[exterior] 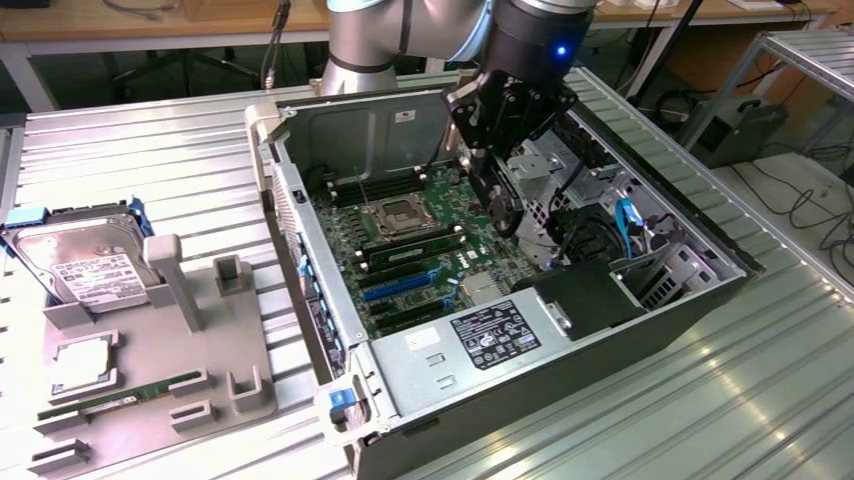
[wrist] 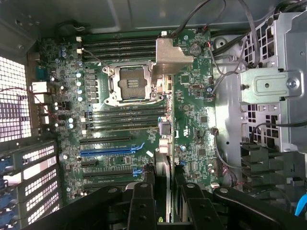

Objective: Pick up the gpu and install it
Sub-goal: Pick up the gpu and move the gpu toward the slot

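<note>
the gpu [wrist: 163,158] hangs edge-on in my gripper [wrist: 164,191], with my fingers [wrist: 143,201] pinching its two flat sides. its silver bracket [wrist: 173,53] is at the far end. it is above the motherboard [wrist: 192,120], just beside the cpu socket [wrist: 130,84], inside the open computer case [exterior: 287,190]. the hard drive [exterior: 87,265] lies well apart, outside.

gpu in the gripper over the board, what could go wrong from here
1. The gpu, clamped in the gripper, does not look lined up over the blue slot; pressed down like this it might strike board components.
2. Its metal bracket sits near the open cpu socket; a slip could damage it.
</note>
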